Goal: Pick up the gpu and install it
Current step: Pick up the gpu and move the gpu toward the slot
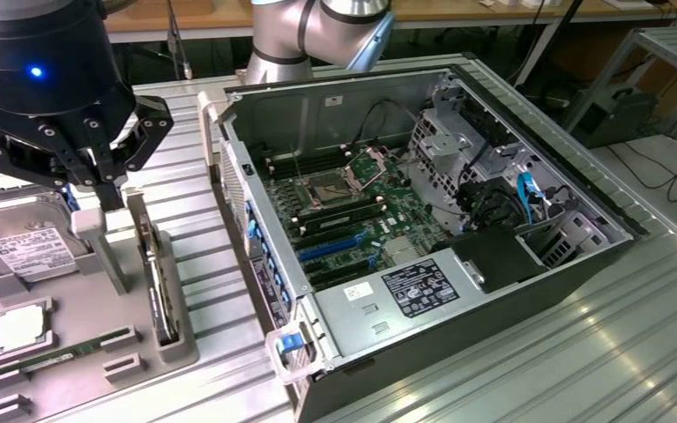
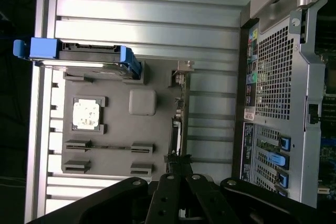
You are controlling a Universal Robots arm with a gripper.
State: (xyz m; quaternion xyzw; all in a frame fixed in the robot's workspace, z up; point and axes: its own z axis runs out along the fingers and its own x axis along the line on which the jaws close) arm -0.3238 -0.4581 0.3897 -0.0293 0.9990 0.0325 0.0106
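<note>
— Entry one, the exterior view's left?
— My pincer (image 1: 110, 196): closed tight, nothing seen between its tips. It hangs above the grey tray (image 1: 85, 310). Through the wrist view, its tips line up over the gpu's top edge.

— Entry two?
— The tray, resting on the worktop (image 1: 574, 352). It holds a hard drive (image 1: 27, 251) and, toward the exterior view's right, the gpu (image 1: 156, 282). The card stands on edge in its slot. It is not lifted, and I cannot tell whether I touch it.

— Entry three, the right?
— Computer case (image 1: 527, 291), lying with its side open and the board exposed. I see no card standing in the blue slots (image 1: 332, 248).

— Tally?
— Done, by my reckoning: positioning over the card only. Outstanding: both the pick-up and the install.
</note>
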